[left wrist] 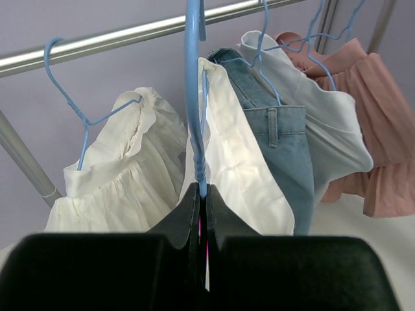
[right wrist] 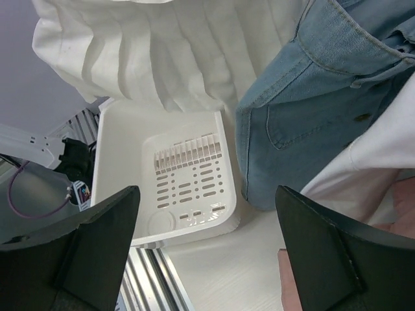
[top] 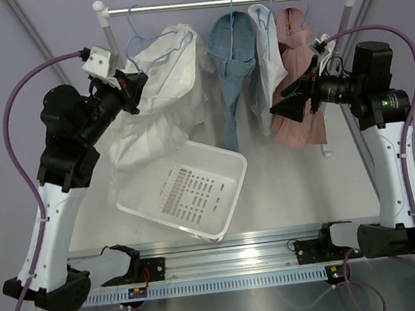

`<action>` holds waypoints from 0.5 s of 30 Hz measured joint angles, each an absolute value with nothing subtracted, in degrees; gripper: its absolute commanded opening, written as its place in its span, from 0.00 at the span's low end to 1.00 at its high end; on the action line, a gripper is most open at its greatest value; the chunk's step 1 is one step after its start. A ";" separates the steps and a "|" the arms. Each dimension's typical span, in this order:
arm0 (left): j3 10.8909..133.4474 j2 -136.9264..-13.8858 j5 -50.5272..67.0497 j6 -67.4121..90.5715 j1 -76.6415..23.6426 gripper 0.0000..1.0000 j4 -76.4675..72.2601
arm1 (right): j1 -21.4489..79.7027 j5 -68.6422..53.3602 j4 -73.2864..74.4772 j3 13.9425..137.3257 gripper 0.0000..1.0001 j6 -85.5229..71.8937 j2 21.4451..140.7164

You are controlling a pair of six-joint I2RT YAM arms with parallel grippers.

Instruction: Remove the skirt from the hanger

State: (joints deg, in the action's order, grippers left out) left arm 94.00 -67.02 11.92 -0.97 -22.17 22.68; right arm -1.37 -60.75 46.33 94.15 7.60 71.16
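Note:
A white skirt (top: 158,101) hangs from a blue hanger (left wrist: 194,78), pulled off toward the left end of the rail (top: 227,1). My left gripper (top: 141,80) is shut on that hanger's twisted neck (left wrist: 202,170), and the white cloth (left wrist: 237,155) drapes just beyond my jaws. My right gripper (top: 281,108) stands open and holds nothing. It sits in front of the hanging clothes on the right and looks down at the white skirt's hem (right wrist: 162,52). Between its fingertips (right wrist: 207,189) the basket, the table and part of the denim skirt show.
A second white garment (left wrist: 117,175) hangs on its own blue hanger at the rail's left. A denim skirt (top: 231,70), a pale shirt (top: 266,44) and a pink skirt (top: 298,92) hang to the right. A white slotted basket (top: 238,182) lies on the table below.

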 measured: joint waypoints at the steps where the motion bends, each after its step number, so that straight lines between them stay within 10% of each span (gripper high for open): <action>1: 94.00 -65.91 12.27 -0.95 -22.17 0.00 23.16 | -1.21 -60.84 46.44 95.11 0.95 7.11 71.92; 15: 96.99 -60.90 25.67 12.99 -23.03 0.00 19.51 | -1.15 -64.53 39.94 120.18 0.95 -9.30 79.37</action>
